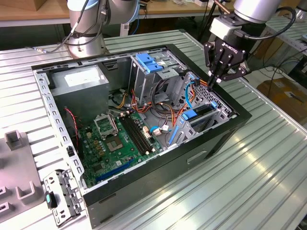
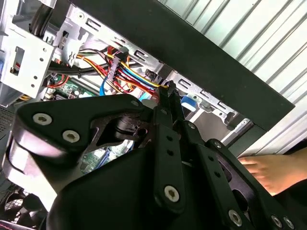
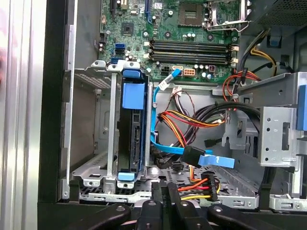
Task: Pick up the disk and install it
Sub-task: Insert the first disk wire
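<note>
The disk stands on edge inside the metal bay at the case's front corner, black with blue side rails and a blue tab on its end. In the exterior view the disk sits in that bay, toward the exterior view's right. My gripper hovers just above the case rim over the bay, shut, with the power cable between its fingers. In the second wrist view the gripper points at the bundle of yellow, red and orange wires. In the first wrist view the gripper is beside the power connector, a little way from the disk.
The open computer case lies on a ribbed metal table. Inside are a green motherboard, a grey power supply, a blue-handled drive cage and loose cables. A person's hand rests outside the case.
</note>
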Robot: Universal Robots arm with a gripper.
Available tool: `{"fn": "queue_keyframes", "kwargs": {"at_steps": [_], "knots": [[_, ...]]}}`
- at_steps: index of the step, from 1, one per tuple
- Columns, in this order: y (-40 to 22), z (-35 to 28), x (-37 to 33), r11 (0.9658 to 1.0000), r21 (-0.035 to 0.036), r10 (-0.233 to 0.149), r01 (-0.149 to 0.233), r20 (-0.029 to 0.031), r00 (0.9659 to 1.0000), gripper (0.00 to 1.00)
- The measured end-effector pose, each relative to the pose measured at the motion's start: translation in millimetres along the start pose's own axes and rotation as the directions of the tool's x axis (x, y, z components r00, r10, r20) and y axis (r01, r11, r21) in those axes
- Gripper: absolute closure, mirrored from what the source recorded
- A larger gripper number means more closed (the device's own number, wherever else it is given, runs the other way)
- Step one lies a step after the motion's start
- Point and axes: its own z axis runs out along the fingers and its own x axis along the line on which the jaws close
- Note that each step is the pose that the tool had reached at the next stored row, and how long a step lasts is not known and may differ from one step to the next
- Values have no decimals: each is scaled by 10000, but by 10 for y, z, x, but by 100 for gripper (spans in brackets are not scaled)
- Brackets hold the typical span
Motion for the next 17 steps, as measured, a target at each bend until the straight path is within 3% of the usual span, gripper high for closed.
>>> {"fn": "queue_keyframes", "kwargs": {"at_steps": [5, 10, 13, 17], "knots": [[-1, 0, 0, 9978, -15, 664, -664, 6, 9978, 84], [5, 1, 16, 9974, -17, 718, -718, 7, 9974, 84], [7, 5, 28, 9946, -24, 1035, -1035, 11, 9946, 84], [149, 14, 52, 9947, -25, 1024, -1024, 9, 9947, 84]]}}
